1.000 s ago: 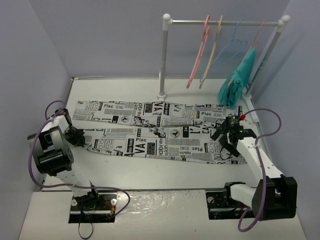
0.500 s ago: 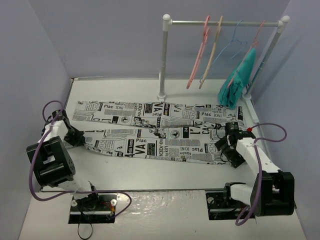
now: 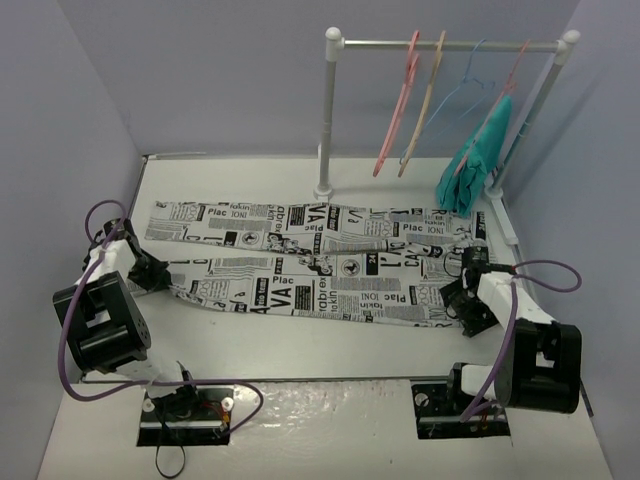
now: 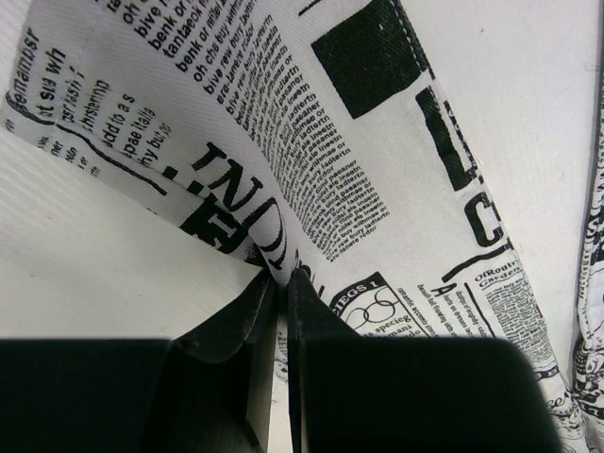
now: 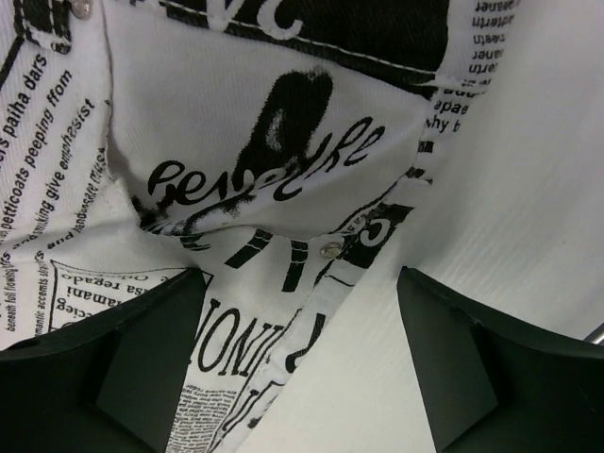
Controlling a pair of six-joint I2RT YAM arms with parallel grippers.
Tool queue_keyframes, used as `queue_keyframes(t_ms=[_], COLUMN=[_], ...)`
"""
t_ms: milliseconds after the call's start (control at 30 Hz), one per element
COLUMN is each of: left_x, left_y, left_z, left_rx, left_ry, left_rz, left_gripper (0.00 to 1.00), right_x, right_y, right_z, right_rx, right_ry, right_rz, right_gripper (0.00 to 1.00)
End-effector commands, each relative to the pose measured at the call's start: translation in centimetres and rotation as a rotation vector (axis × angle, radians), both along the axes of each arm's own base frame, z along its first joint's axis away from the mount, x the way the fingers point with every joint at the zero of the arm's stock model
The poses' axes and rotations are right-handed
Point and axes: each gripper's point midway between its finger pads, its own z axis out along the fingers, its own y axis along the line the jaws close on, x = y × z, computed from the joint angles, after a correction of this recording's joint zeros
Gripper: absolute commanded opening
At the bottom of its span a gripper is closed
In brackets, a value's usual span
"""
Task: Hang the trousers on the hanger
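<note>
Changed since the earlier frames: the right gripper (image 3: pixel 458 302) has dropped toward the near edge of the trousers' waist end, and its arm has folded back over its base. The left arm's elbow has swung lower.

Top view. Trousers (image 3: pixel 310 265) lie flat and lengthwise across the table (image 3: pixel 300 345), legs to the left, waist to the right. A bare strip of table runs along their near edge, with more bare surface behind them. The left gripper (image 3: pixel 158 277) is at the near leg's hem. The pink hanger (image 3: pixel 395 110) hangs on the rail (image 3: pixel 440 45) at the back, beside a tan hanger (image 3: pixel 425 100). A teal garment (image 3: pixel 475 160) hangs at the rail's right end.

Left wrist view. The left gripper (image 4: pixel 281 278) is clenched on a fold of the trousers (image 4: pixel 359 179), and the cloth is lifted off the table (image 4: pixel 528 94). The pinched edge itself is hidden between the fingers.

Right wrist view. The right gripper (image 5: pixel 302 349) stands spread wide, one finger on each side of the corner of the trousers (image 5: pixel 264 123), grasping nothing. Bare table (image 5: pixel 510 208) lies to the right. The finger bases are cut off by the frame.
</note>
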Motion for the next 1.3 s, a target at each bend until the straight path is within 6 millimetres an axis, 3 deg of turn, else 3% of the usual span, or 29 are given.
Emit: queue_keyframes(t_ms=[0,100,233,333,467,600,767,1133,1267], left_x=[1.5,1.4,1.4,1.8,2.3,1.7,-0.6,-7.9,-10.4], left_y=[0.7,0.6,0.8,1.1,2.2,3.9,4.6,4.5,4.4], left_z=[2.7,2.7,3.2,4.6,7.3,10.9,14.5,19.3,20.8], left_rx=[0.031,0.033,0.043,0.053,0.095,0.172,0.280,0.495,0.569], left_ry=[-0.088,-0.087,-0.097,-0.120,-0.168,-0.222,-0.256,-0.306,-0.285], left_rz=[0.003,0.001,0.005,0.007,0.029,0.072,0.101,0.205,0.226], left_gripper=[0.00,0.00,0.00,0.00,0.00,0.00,0.00,0.00,0.00], right_x=[-0.5,-0.3,0.0,0.9,2.9,4.0,4.2,0.3,-0.6], right_y=[-0.9,-0.8,-1.1,-1.5,-2.4,-4.4,-6.4,-8.1,-7.7], right_z=[-1.3,-1.4,-1.2,-0.5,2.3,7.1,13.1,21.2,22.7], right_rx=[-0.042,-0.035,-0.049,-0.070,-0.118,-0.232,-0.348,-0.588,-0.613], right_ry=[0.062,0.072,0.067,0.041,-0.021,-0.085,-0.204,-0.259,-0.292], right_rz=[-0.008,-0.002,0.012,0.029,0.063,0.085,0.081,0.067,0.085], right_gripper=[0.72,0.55,0.18,0.00,0.00,0.00,0.00,0.00,0.00])
